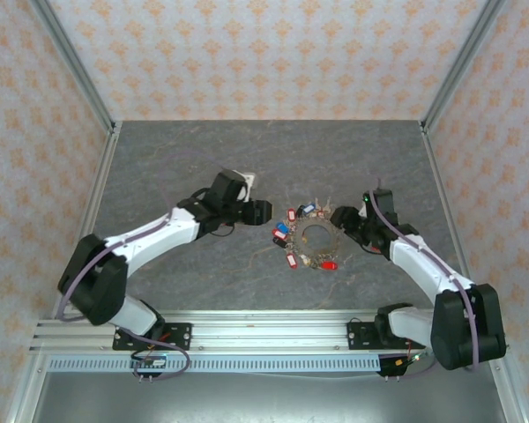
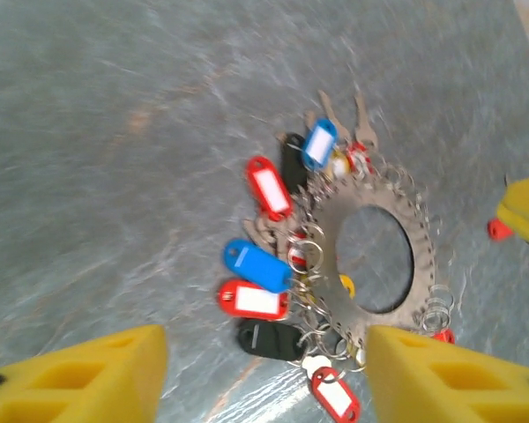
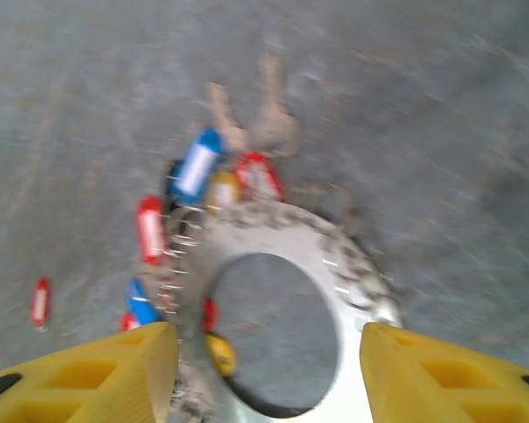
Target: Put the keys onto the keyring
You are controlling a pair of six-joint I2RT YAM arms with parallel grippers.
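Keyring [image 2: 337, 214] lies flat mid-table: grey metal disc w/ wide centre hole, small wire rings round rim. Keys [image 2: 257, 266] w/ red, blue, black tags fan out, mostly off its left edge.

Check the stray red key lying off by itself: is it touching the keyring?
Apart. The right wrist view shows the stray red key alone on the table, with a plain grey gap between it and the keyring.
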